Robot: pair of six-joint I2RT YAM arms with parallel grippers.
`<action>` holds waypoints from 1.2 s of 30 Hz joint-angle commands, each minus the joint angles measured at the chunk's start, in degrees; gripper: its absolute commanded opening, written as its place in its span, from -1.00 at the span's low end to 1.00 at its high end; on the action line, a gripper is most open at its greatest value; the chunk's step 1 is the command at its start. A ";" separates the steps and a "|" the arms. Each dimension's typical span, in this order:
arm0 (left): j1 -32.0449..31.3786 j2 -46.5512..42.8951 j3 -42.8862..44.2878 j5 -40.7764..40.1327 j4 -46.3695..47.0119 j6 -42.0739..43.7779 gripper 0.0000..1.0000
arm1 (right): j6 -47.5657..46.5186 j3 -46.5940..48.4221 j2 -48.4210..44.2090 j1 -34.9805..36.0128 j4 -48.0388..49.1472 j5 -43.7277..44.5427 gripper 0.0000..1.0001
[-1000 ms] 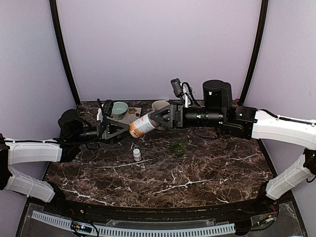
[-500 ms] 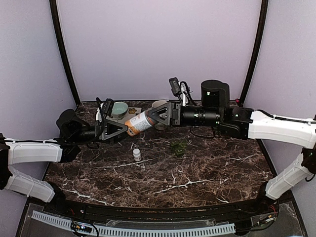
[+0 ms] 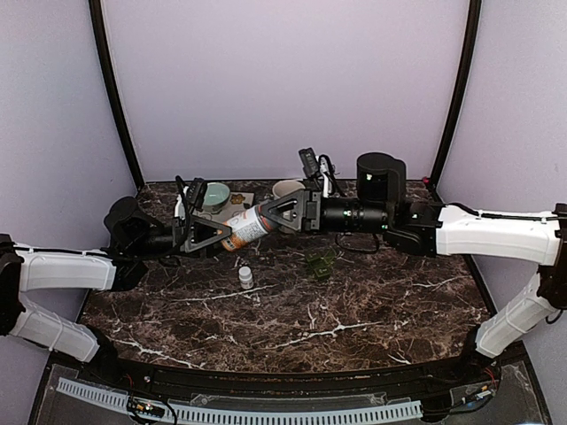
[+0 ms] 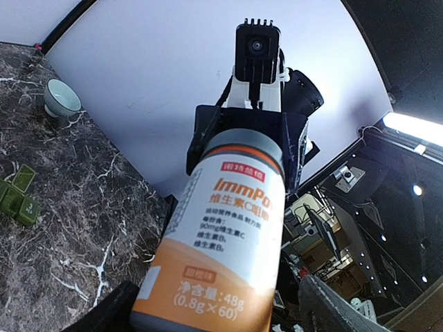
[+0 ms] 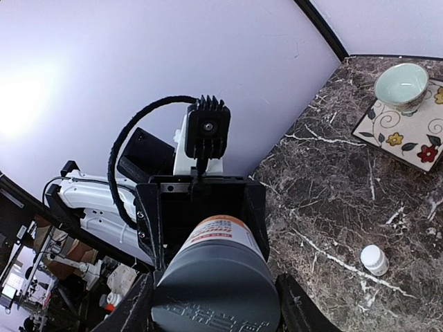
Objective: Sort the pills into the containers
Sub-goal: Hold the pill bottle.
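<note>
Dark marble table [image 3: 372, 310] carries the small, flat, dark green pill box [image 3: 320, 264] with square compartments, near mid-table. The right gripper [image 3: 266, 215] clamps the orange-and-white bottle [image 3: 244, 228] by its grey cap. Over the last second it has carried the bottle leftward, between the wide-spread fingers of the left gripper [image 3: 221, 235].
</note>
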 commanded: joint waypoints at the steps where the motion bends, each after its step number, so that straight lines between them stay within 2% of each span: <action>1: -0.34 0.21 -0.23 1.32 4.71 -0.86 0.59 | 2.14 -1.14 0.41 -0.13 6.28 -1.57 -1.00; 10: -0.43 1.08 -0.66 2.32 9.02 -3.02 0.41 | 4.19 -1.69 1.93 -0.13 9.71 -2.29 -1.00; 13: -0.42 1.12 -0.70 2.51 9.83 -3.17 0.20 | 4.37 -1.78 2.25 -0.15 10.19 -2.46 -1.00; 18: -0.43 1.46 -0.24 3.40 11.59 -3.78 -0.29 | 3.02 -2.40 2.25 -0.13 9.84 -2.83 -1.00; 22: -0.40 2.07 -0.05 4.24 14.20 -5.21 -0.67 | -1.73 -2.56 1.96 0.29 7.77 -4.20 -1.00; 27: -0.43 3.52 0.68 6.35 18.65 -8.51 -0.97 | -10.84 -4.31 0.63 0.39 6.47 -6.89 -1.00; 36: -0.42 7.85 2.77 11.11 33.16 -19.68 -1.00 | -27.61 -7.10 -1.70 0.42 4.57 -11.84 -1.00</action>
